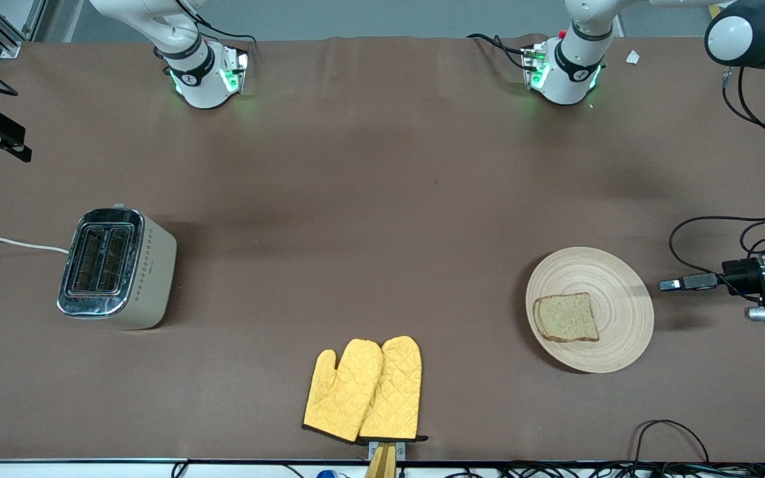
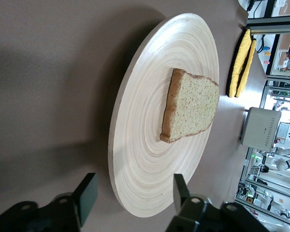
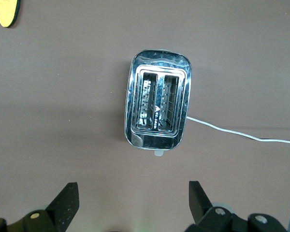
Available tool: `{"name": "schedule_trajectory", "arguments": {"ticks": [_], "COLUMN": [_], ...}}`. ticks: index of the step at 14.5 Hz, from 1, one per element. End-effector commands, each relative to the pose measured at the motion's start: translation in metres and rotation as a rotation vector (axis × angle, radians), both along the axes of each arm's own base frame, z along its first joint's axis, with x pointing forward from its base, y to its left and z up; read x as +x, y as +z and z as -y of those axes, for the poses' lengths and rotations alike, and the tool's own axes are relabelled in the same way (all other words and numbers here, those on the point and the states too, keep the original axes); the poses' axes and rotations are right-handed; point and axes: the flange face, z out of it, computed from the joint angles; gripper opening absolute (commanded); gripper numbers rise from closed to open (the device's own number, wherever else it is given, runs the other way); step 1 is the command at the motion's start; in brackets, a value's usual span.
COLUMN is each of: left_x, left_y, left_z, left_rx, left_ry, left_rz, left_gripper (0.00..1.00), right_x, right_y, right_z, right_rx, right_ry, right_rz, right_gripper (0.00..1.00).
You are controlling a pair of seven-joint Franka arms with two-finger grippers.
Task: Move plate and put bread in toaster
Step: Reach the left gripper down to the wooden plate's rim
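- Bread (image 1: 566, 317) lies on the plate (image 1: 611, 292) at the left arm's end of the counter (image 1: 382, 232); toaster (image 1: 117, 267) stands well apart, at the right arm's end.
- Left hand (image 2: 130, 200), fingers spread, sits higher than the plate's rim, not yet lined up to grip it.
- Right hand (image 3: 133, 203), fingers apart, waits above the toaster.
- Step in hand: moving the plate; next, the left hand must go down and close on the rim.

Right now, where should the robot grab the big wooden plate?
Probably by the rim at the left arm's end of the table. The plate lies flat and shallow, and the left tool is higher than that edge, open, one finger above the other, not touching. The bread sits away from that edge, so sliding in sideways should miss it.
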Motion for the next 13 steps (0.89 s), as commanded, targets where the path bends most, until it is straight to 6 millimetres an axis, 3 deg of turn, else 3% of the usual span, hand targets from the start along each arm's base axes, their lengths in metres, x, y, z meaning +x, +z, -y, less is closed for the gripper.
{"name": "schedule_trajectory", "arguments": {"ticks": [1,6,7,10,13], "left_x": [0.011,0.022,0.024,0.024,0.026], "left_y": [0.000,-0.006,-0.010,-0.028,-0.030], "left_z": [0.005,0.018,0.028,0.030,0.035], "left_rx": [-0.004,0.036,0.035,0.034,0.024], "left_ry": [0.013,0.022,0.009,0.021,0.027], "left_rz": [0.040,0.058,0.056,0.046,0.048], "left_gripper": [0.67,0.64,0.61,0.55,0.50], "right_x": [-0.002,-0.002,-0.003,-0.003,-0.003], "right_y": [0.002,0.000,0.000,0.000,-0.001], "right_z": [0.003,0.007,0.010,0.013,0.008], "right_rx": [-0.006,-0.004,-0.004,0.001,0.001], "right_ry": [0.005,-0.002,-0.007,-0.011,-0.005], "right_rz": [-0.005,-0.012,-0.012,-0.012,-0.015], "right_gripper": [1.00,1.00,1.00,1.00,1.00]}}
